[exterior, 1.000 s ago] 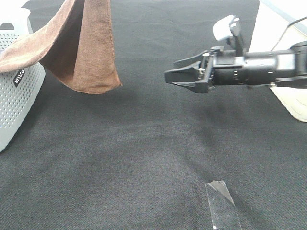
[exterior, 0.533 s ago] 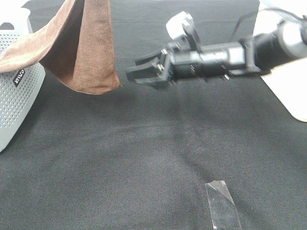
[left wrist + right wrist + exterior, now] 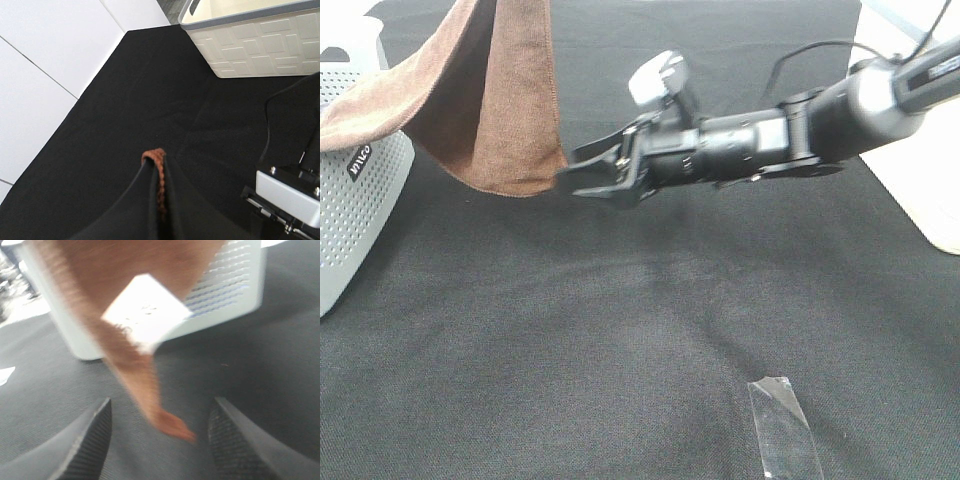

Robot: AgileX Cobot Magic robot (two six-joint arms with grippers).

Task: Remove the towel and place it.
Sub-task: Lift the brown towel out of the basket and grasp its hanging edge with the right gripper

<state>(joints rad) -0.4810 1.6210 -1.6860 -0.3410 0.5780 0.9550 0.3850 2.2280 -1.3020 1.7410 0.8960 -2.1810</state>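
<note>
The rust-brown towel (image 3: 495,95) hangs from above the frame, one end still draped over the grey perforated basket (image 3: 350,200) at the left. My left gripper (image 3: 157,172) is shut on a fold of the towel's hem (image 3: 156,157); it is out of the exterior view. My right gripper (image 3: 570,172) reaches across the middle, open, its tips at the towel's lower hanging corner. In the right wrist view the towel (image 3: 135,355), with a white label (image 3: 146,310), hangs between the open fingers (image 3: 87,440), the basket (image 3: 227,295) behind it.
A black cloth (image 3: 620,330) covers the table. A strip of clear tape (image 3: 782,428) lies at the front right. A white patterned bin (image 3: 250,40) stands at the right edge and shows partly in the exterior view (image 3: 935,200).
My right arm has swept left across the table, from the right side to the towel's hanging corner, jaws staying open. The towel and basket have not moved.
</note>
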